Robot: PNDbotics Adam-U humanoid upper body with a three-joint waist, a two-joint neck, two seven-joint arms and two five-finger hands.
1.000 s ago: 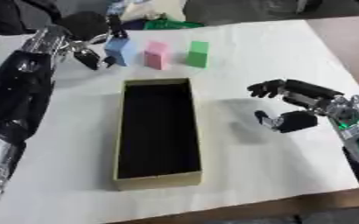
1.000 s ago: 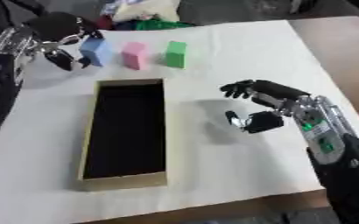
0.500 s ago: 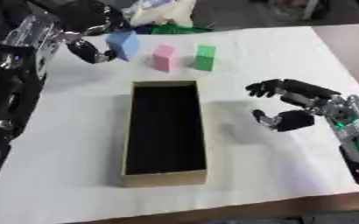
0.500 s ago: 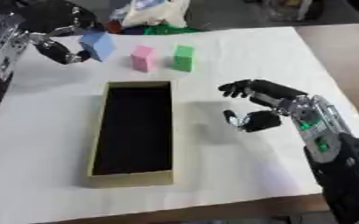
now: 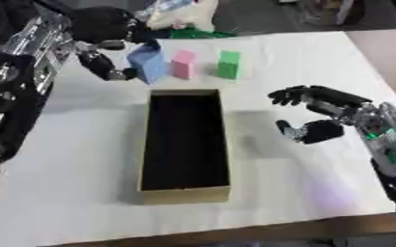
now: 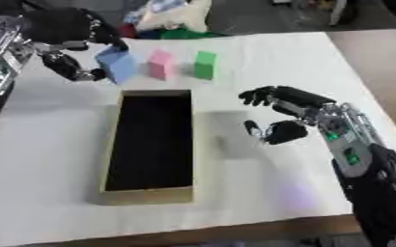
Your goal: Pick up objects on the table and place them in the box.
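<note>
My left hand [image 5: 108,34] is shut on a blue block [image 5: 148,63], held tilted just above the table near the far end of the box. The long tan box [image 5: 184,144] with a dark inside lies lengthwise in the middle of the white table. A pink block [image 5: 183,64] and a green block [image 5: 228,64] stand side by side just beyond the box's far end. My right hand [image 5: 324,116] hovers open to the right of the box, fingers spread and thumb below, with nothing in it.
A pile of cloth or bags [image 5: 183,14] lies past the table's far edge. The white table [image 5: 66,173] ends at a brown front edge at the bottom and a right edge near my right forearm.
My left hand has lifted the blue block off the table and carried it toward the box's far end. The camera has tilted, shifting the picture. My right hand has barely moved.
</note>
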